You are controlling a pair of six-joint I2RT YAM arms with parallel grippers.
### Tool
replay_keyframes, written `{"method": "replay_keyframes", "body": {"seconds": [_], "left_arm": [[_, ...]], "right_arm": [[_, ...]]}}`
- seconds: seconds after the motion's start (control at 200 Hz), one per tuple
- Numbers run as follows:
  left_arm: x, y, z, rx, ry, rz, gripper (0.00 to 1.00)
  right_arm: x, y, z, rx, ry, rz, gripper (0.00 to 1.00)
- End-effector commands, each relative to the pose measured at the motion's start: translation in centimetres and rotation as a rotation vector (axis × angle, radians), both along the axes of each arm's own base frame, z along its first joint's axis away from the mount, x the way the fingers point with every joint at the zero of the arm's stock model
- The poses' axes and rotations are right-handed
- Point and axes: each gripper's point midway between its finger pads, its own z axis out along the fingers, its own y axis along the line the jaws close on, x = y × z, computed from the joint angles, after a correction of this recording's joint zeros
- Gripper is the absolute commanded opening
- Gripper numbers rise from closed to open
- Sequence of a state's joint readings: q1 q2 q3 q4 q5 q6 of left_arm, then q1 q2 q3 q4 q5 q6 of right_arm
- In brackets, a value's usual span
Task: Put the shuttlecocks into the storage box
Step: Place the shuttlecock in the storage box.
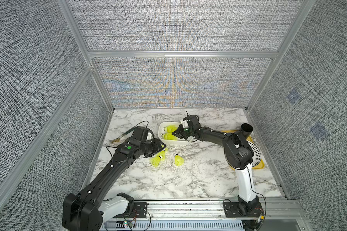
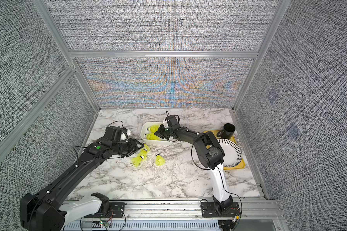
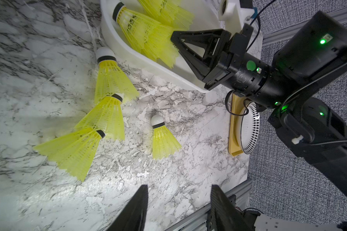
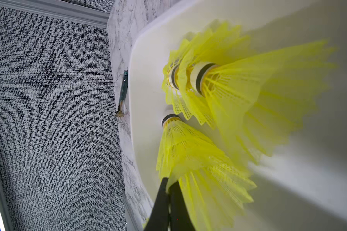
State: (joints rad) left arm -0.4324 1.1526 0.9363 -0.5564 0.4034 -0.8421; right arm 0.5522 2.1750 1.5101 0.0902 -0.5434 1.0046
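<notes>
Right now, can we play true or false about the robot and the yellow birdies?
1. The right tool is pinching a shuttlecock in the storage box. True.
2. The left tool is holding a shuttlecock. False: it is open and empty.
3. Every shuttlecock is already in the box. False: four shuttlecocks lie on the table beside it.
4. A plate lies on the yellow tray. True.
</notes>
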Motion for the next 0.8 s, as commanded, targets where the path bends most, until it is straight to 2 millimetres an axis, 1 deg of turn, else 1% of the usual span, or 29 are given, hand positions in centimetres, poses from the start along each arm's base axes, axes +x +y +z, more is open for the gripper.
{"method": "replay_keyframes", "body": {"seconds": [0.0, 0.365, 0.425, 0.57, 0.711, 0.791], "left_arm": [[-0.1, -0.1, 0.1, -0.008, 0.000, -0.007, 0.53], [-0.3, -0.2, 0.2, -0.013, -0.002, -0.007, 0.53], [-0.3, -0.2, 0.2, -0.012, -0.004, -0.008, 0.53], [-0.4, -0.3, 0.2, -0.014, -0.002, -0.009, 0.53], [-0.5, -0.2, 0.2, -0.014, -0.004, -0.009, 0.53], [-0.6, -0.2, 0.1, -0.015, -0.003, -0.010, 0.53]], "right_arm": [[-0.5, 0.2, -0.6, -0.014, 0.022, 0.021, 0.01], [-0.6, 0.5, -1.5, -0.037, 0.044, 0.023, 0.01], [-0.6, 0.4, -1.3, -0.039, 0.042, 0.019, 0.05], [-0.5, 0.5, -0.6, -0.054, -0.001, 0.038, 0.20], [-0.3, 0.7, 0.8, -0.058, -0.030, 0.044, 0.28], [-0.1, 0.7, 1.4, -0.062, -0.040, 0.041, 0.30]]}}
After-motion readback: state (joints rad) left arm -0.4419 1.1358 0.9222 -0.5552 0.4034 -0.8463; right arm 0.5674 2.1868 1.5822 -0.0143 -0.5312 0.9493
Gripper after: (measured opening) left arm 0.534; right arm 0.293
